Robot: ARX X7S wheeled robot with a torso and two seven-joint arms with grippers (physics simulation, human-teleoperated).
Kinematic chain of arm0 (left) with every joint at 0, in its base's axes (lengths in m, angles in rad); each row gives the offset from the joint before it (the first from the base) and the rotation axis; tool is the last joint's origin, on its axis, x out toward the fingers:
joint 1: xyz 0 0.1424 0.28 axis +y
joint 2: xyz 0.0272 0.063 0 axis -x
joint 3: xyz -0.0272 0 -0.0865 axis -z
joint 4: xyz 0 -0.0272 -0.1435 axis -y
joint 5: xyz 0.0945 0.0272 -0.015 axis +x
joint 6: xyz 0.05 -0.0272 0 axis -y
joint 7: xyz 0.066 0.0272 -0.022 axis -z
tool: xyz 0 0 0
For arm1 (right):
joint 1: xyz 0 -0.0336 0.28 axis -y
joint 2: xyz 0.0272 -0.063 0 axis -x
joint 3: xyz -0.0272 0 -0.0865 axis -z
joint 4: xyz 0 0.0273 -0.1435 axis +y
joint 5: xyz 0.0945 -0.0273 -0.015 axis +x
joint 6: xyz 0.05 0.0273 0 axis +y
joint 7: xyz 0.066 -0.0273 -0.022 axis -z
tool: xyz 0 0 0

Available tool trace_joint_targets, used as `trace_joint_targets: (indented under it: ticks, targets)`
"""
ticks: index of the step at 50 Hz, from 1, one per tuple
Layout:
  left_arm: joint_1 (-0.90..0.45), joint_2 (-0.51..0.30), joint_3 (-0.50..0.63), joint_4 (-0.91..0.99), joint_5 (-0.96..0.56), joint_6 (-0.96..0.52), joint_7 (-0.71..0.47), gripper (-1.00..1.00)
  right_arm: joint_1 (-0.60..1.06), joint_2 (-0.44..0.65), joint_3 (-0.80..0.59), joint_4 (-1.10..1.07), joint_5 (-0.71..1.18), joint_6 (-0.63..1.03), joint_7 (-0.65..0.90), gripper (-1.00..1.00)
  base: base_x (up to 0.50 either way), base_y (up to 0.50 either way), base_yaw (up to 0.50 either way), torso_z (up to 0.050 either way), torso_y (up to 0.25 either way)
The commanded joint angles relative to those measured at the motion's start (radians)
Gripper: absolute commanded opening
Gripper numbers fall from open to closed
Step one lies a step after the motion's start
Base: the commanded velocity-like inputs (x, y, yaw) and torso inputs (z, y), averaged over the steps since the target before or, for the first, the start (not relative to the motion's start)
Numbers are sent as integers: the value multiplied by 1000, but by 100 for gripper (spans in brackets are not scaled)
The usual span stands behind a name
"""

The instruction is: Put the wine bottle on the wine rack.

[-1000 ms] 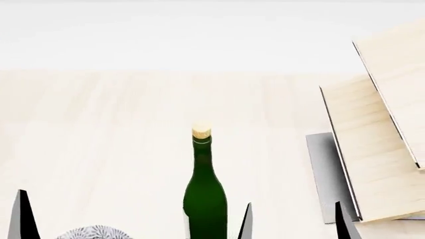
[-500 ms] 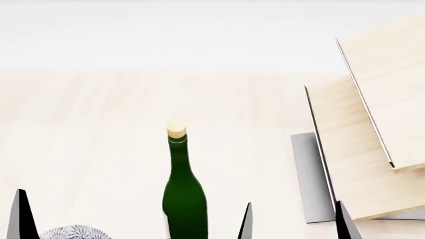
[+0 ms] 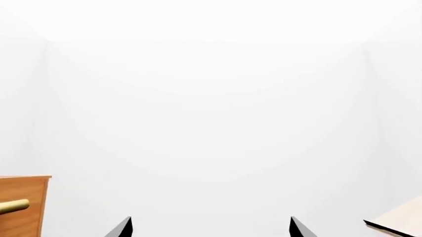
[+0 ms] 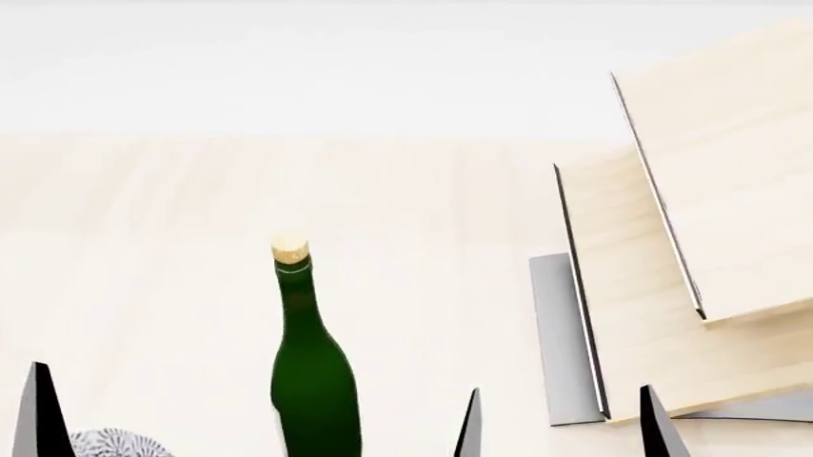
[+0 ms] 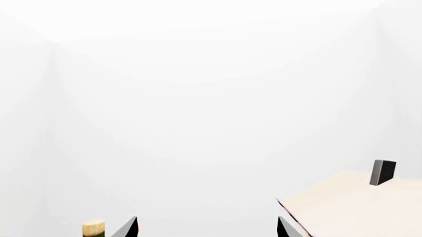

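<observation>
The wine bottle (image 4: 311, 381) stands upright on the light wood tabletop, dark green with a tan cork (image 4: 289, 249); its label is out of view. The wine rack (image 4: 661, 286), two slanted light wood boards on a grey metal base (image 4: 563, 343), stands to its right. My right gripper (image 4: 563, 424) is open and empty, low between the bottle and the rack. In the right wrist view (image 5: 207, 229) the cork (image 5: 93, 228) sits just outside one finger and a rack board (image 5: 356, 207) beside the other. My left gripper (image 3: 209, 229) is open and empty; one fingertip (image 4: 42, 409) shows left of the bottle.
A grey-and-white patterned round object (image 4: 112, 443) lies at the front left edge of the head view. The orange-brown cabinet with a brass handle (image 3: 23, 207) and a corner of a rack board (image 3: 399, 222) show in the left wrist view. A white wall stands behind the table (image 4: 190, 209).
In the head view the bottle and the rack have slid leftward, so the view has shifted to the right. The gripper fingers keep their places in the view.
</observation>
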Motion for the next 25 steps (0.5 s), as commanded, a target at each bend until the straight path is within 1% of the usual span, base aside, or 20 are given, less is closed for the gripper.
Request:
trace_joint_targets:
  ticks: [1, 25]
  targets:
    - [-2, -4, 3, -2, -3, 0, -4, 100, 1, 3, -4, 1, -1, -1, 5, 100, 0, -98, 0, 0, 0]
    - [-6, -12, 10, 1, -3, -2, -13, 100, 7, 12, -7, 4, 6, -3, 14, 100, 0, -97, 0, 0, 0]
